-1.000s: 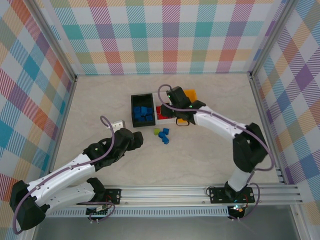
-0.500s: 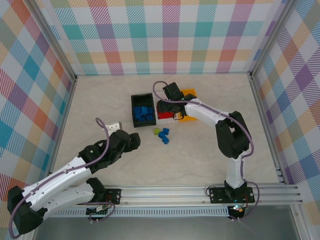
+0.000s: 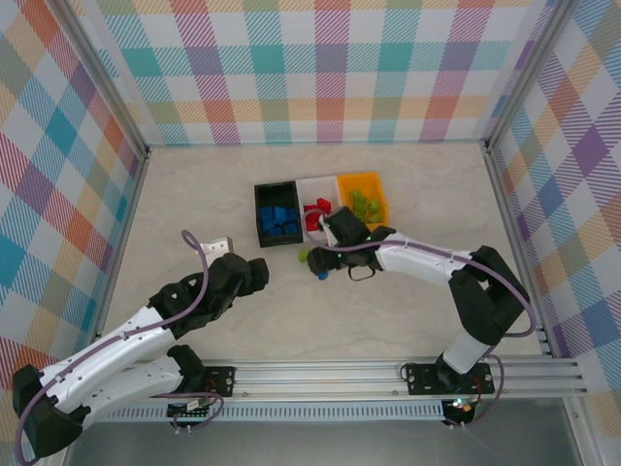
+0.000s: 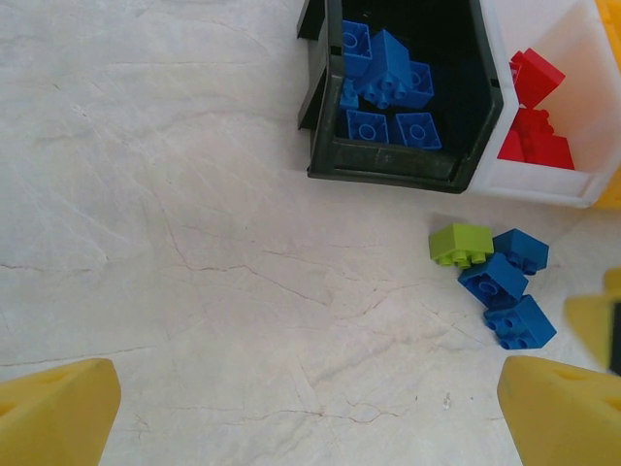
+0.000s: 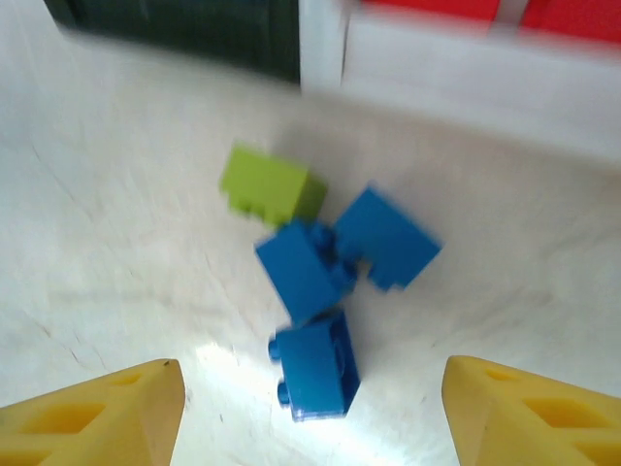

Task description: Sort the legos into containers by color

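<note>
- Blue bricks (image 5: pixel 315 369), three of them, lie loose on the pale table (image 4: pixel 194 243). They touch one another in a tight clump, and a lime brick (image 5: pixel 270 184) sits just beside them.
- All four loose pieces rest just in front of the black bin (image 4: pixel 388 165) and the white bin (image 4: pixel 543 189).
- Hanging over the clump is the right gripper (image 5: pixel 309 364), its yellow fingers spread wide with nothing between them.
- One risk is that, with the bricks touching, the closing fingers could catch two at once. They could also pinch only a corner and flick a brick away.
- Another risk is the lime brick. It is close enough that a descending finger could shove it, or it could ride along with a blue one into the wrong bin.
- The bins stand side by side in a row: the black one holds blue pieces, the white one holds red bricks (image 4: pixel 539 150), and the orange bin (image 3: pixel 359 177) holds lime pieces (image 3: pixel 364 204). A release near a shared wall could drop a brick into the neighbouring bin.
- Also wide open and empty is the left gripper (image 4: pixel 309 388), which hovers nearer the front edge and faces the same clump. If both arms reach in together, they could collide.
</note>
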